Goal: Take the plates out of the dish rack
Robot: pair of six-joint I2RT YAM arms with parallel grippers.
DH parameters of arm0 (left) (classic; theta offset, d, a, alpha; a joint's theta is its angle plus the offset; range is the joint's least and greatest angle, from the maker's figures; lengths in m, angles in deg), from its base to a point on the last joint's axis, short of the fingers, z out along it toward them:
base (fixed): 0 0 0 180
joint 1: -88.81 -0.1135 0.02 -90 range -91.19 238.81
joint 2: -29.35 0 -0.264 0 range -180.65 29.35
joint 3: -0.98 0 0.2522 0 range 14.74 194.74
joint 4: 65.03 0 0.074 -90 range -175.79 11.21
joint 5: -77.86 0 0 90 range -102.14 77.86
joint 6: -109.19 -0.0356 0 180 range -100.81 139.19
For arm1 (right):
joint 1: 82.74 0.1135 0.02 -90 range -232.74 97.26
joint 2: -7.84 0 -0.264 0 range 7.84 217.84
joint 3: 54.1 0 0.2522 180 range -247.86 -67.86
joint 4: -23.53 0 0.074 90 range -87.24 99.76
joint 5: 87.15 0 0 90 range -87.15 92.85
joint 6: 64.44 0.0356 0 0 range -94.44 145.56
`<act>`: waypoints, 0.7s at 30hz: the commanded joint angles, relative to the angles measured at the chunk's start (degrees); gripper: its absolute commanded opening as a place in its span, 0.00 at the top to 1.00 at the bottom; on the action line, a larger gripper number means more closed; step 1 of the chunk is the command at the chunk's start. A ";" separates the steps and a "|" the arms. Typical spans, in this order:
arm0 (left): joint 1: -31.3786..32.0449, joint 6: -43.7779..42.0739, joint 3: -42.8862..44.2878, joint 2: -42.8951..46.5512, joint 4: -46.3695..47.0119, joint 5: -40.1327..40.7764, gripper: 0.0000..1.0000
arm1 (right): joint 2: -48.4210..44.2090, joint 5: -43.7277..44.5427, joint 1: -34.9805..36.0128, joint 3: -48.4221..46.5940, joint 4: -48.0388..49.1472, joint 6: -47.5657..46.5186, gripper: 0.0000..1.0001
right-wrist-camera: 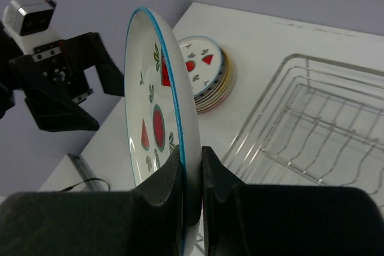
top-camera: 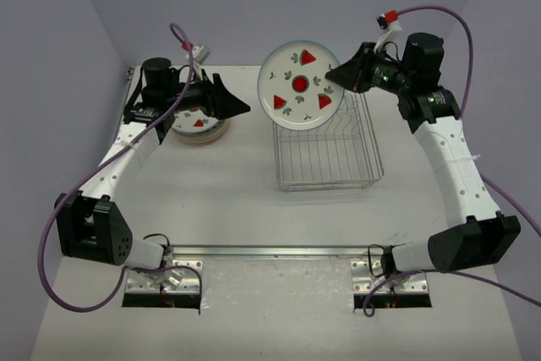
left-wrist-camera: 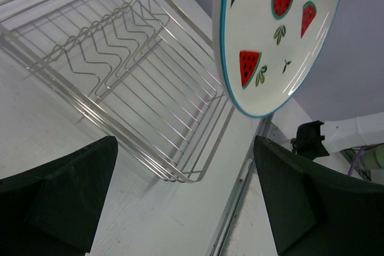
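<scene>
My right gripper [top-camera: 341, 76] is shut on the rim of a white plate with red-and-green fruit marks [top-camera: 300, 85], held on edge above the far left corner of the silver wire dish rack [top-camera: 331, 151]. In the right wrist view the plate [right-wrist-camera: 157, 136] stands between my fingers [right-wrist-camera: 191, 166]. The rack [right-wrist-camera: 312, 130] holds no plates. My left gripper [top-camera: 237, 107] is open and empty, pointing right toward the held plate [left-wrist-camera: 276, 28], just right of a stack of plates [top-camera: 199, 124] on the table. The rack shows in the left wrist view [left-wrist-camera: 120, 76].
The stack of plates [right-wrist-camera: 207, 79] lies at the far left, topped by a fruit-marked plate. A metal rail [top-camera: 270, 252] runs along the near table edge between the arm bases. Purple cables loop near both arms.
</scene>
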State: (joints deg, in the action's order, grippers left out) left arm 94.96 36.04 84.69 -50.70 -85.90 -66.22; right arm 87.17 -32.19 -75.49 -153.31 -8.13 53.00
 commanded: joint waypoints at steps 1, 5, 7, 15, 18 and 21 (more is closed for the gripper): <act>2.20 0.84 3.17 -0.76 1.67 -4.64 0.06 | -1.32 -9.92 3.94 1.50 10.47 6.00 1.00; 3.48 0.82 3.35 -1.41 1.92 -5.32 0.07 | -0.86 -10.89 7.29 3.71 11.08 5.44 1.00; 4.04 0.82 3.27 -1.77 2.10 -5.43 0.10 | -0.76 -11.96 8.54 4.49 12.07 6.04 1.00; 4.05 8.53 0.59 -4.06 10.76 -13.34 0.74 | 1.42 -13.30 9.19 6.26 14.46 8.17 1.00; 3.47 10.04 0.03 -4.25 12.67 -14.49 1.00 | 2.63 -11.75 9.18 6.86 13.78 7.41 0.92; 0.77 12.59 -1.09 -4.21 14.01 -14.97 1.00 | 3.43 -9.14 9.21 6.82 11.47 6.47 0.58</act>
State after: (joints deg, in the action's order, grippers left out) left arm 97.92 45.42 84.46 -55.11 -79.24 -78.61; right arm 90.57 -41.38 -66.95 -145.31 -0.91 57.29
